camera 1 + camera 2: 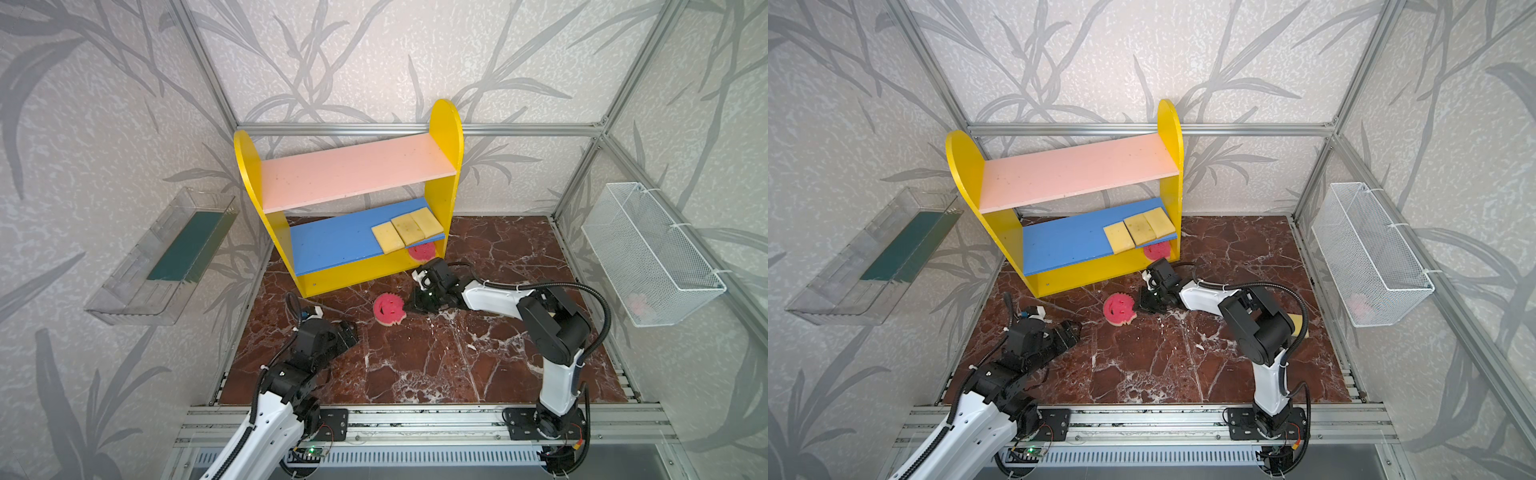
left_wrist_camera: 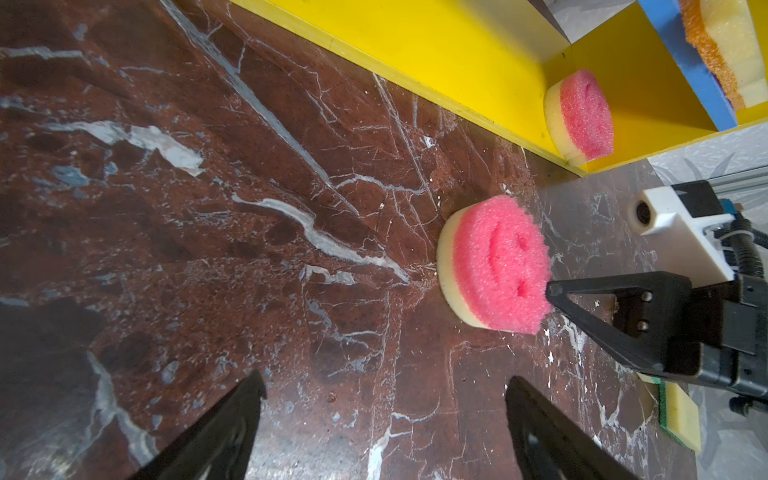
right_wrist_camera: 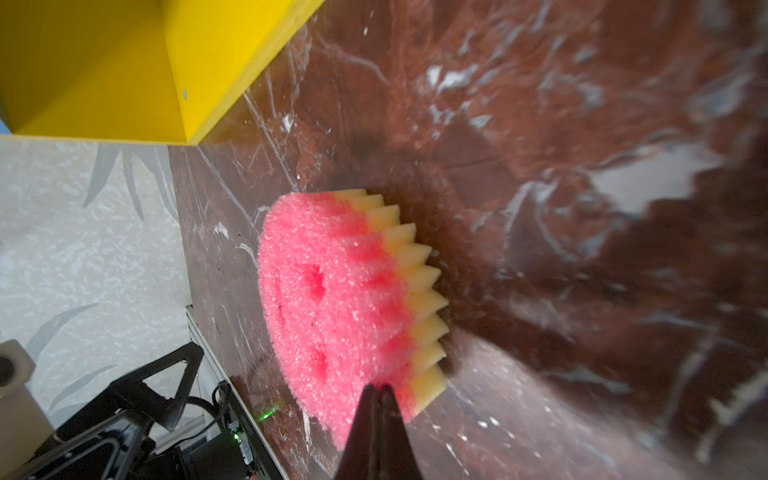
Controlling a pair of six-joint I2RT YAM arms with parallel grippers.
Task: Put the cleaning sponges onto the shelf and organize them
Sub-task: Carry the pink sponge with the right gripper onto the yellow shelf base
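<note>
While the round pink sponge [image 1: 388, 309] is held just above the glossy red-brown marble tabletop [image 1: 457, 365] in front of the shelf [image 1: 446, 124], the right gripper [image 3: 379, 392] has its two black pointed fingers pressed together, tips pinching the sponge's coarse pink foam at its edge, holding it. That sponge is a disc with a smiling face cut into the pink layer, a pale yellow foam base and a saw-toothed rim, which the right wrist view shows sharply. The left gripper [image 2: 384, 415] hovers low over the bare marble with its jaws spread wide and nothing between them. On the shelf's blue middle board [image 1: 332, 245] three pale yellow rectangular sponges [image 1: 407, 230] lie side by side, overlapping slightly; only the left wrist view reveals a rough orange face under one of them. A second pink sponge [image 2: 582, 118] sits on the yellow base at the right end. Another yellow block with a green face [image 2: 677, 419] shows in the left wrist view, half hidden behind the right arm. No writing can be read anywhere.
</note>
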